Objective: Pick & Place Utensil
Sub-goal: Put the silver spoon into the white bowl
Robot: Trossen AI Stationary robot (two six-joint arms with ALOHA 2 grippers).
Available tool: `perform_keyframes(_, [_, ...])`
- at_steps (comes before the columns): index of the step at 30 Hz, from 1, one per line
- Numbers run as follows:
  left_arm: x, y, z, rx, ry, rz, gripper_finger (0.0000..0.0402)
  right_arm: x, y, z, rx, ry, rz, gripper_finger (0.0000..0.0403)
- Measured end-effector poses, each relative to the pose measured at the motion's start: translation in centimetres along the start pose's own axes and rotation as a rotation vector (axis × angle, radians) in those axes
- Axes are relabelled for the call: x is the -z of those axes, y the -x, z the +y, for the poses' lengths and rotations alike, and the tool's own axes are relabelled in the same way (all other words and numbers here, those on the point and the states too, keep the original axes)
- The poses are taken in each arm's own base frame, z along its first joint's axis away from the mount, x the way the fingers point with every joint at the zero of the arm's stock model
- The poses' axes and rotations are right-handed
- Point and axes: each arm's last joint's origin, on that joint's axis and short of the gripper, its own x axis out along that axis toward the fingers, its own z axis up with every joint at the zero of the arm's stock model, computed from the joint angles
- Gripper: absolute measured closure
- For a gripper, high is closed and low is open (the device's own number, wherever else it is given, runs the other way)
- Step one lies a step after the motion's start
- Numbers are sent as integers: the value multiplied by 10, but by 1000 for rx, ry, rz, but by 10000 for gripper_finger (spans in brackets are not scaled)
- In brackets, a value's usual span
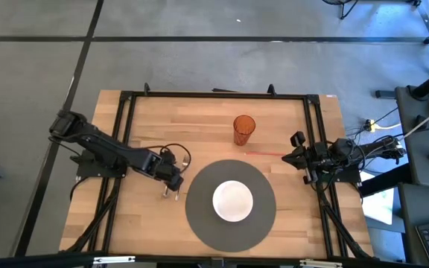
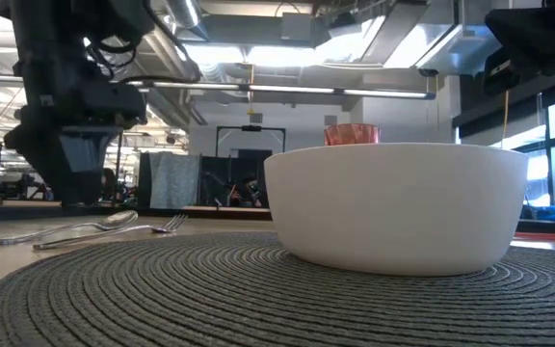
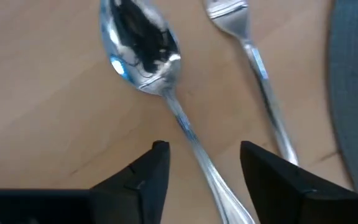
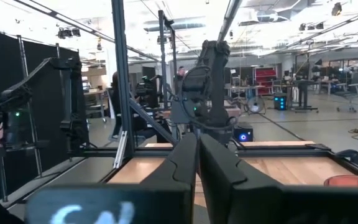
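One white bowl [image 1: 232, 201] and one orange cup [image 1: 243, 128]; contents unseen. One spoon [image 3: 143, 48], one fork [image 3: 253, 56]. Left gripper [image 3: 202, 163] open; right gripper [image 4: 197, 155] closed.

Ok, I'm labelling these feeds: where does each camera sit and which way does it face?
High: overhead, straight down on table; both arms show.
Low: table height, level across placemat past bowl; left arm overhead.
Left wrist: down past open left pincer at spoon and fork.
Right wrist: level, past shut right pincer.
Shared: low and left wrist both show spoon and fork.
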Motion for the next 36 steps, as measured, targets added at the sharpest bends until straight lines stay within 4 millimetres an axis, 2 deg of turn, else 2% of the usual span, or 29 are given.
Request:
perform_keyframes(6, [-4, -15, 1, -65, 18, 29, 200, 0, 0, 0, 0, 0, 0, 383])
perform_keyframes(15, [-12, -30, 2, -112, -24, 61, 228, 0, 0, 0, 0, 0, 0, 383])
perform_keyframes(19, [-13, -31, 3, -110, -53, 69, 262, 0, 0, 0, 0, -4, 0, 383])
perform_keyframes(28, [-14, -32, 3, -114, -102, 57, 387, 0, 0, 0, 0, -7, 0, 383])
perform_keyframes(33, [-15, -30, 4, -127, -142, 23, 389, 0, 0, 0, 0, -7, 1, 383])
perform_keyframes(36, [-17, -22, 7, -187, -178, -25, 393, 1, 0, 0, 0, -14, 10, 383])
